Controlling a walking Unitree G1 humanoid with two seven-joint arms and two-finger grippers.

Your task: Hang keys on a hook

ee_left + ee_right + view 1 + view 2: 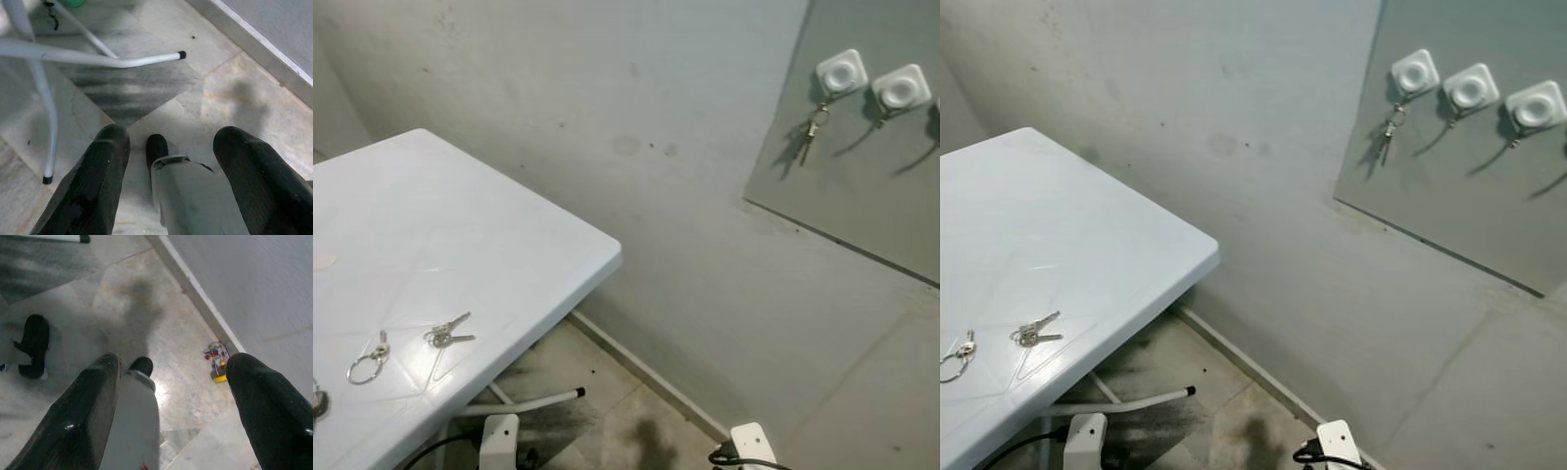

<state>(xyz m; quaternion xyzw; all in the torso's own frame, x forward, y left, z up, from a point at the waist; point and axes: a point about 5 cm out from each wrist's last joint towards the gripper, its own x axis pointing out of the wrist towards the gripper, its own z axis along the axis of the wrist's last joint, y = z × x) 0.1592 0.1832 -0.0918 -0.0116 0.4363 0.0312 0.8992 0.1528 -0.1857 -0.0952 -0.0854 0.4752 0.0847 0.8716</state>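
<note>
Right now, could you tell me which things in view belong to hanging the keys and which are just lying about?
For the job:
- keys on the table
- key ring beside them
- free hooks on the wall panel
- hook already holding keys

Lying about:
- small coloured toy by the skirting
- black object on the floor

Glossy white plastic table (460, 225), metal keys (448, 335), matt wall (607, 98)

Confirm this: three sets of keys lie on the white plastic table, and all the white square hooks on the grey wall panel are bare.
Not quite. The leftmost white square hook already carries a hanging set of keys, as the right eye view shows. Three sets, the loose keys, the ringed key and a black-headed key, do lie on the white plastic table.
</note>
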